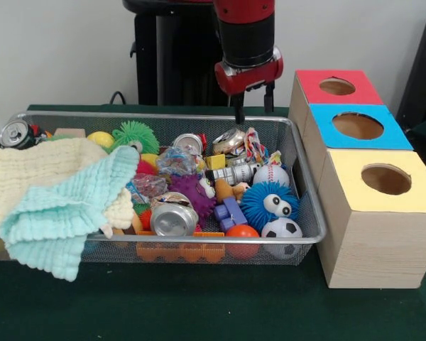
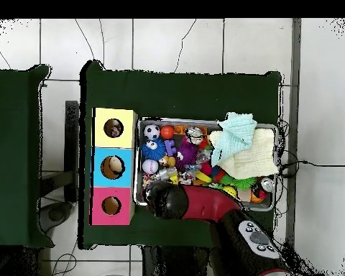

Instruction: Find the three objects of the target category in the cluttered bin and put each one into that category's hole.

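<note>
A: Where's the tool (image 1: 254, 99)?
B: Above the basket's (image 1: 307, 186) far right rim, seemingly empty; it's wide open. A spotted wrapper wad (image 1: 176, 161) lies mid-basket; the yellow box's hole (image 1: 386, 179) is right

1. The wire bin (image 1: 307, 186) is packed; toys and cans leave no bare floor between them.
2. Folded cloths (image 1: 57, 195) cover its 9 o'clock end in the front view and hang over the near rim.
3. At 3 o'clock, three boxes (image 1: 369, 192) stand just beside the bin wall.
4. The pincer (image 1: 254, 106) hangs above the far rim at 12 o'clock.
5. Bare green tabletop (image 1: 199, 305) lies open at 6 o'clock.
</note>
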You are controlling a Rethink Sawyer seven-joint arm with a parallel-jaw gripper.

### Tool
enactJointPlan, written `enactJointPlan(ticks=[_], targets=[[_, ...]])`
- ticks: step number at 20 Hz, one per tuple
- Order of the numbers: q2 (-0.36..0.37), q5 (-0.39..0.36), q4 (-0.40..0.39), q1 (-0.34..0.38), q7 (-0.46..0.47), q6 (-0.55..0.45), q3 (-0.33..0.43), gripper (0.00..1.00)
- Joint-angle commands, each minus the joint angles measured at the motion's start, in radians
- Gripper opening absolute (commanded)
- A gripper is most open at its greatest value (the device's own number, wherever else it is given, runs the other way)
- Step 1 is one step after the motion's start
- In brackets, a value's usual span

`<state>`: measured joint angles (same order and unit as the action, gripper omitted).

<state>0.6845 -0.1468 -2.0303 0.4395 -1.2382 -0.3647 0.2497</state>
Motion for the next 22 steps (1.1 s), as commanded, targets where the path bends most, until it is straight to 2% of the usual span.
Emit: enactJointPlan(ticks=[1,10,22], targets=[[-0.138,0.022,0.027,-0.026,-0.272,0.172,-0.057,1.00],[-0.217,0.046,0.047,-0.049,-0.260,0.275,-0.087,1.00],[-0.234,0.063,0.061,-0.055,-0.239,0.268,-0.084,1.00]])
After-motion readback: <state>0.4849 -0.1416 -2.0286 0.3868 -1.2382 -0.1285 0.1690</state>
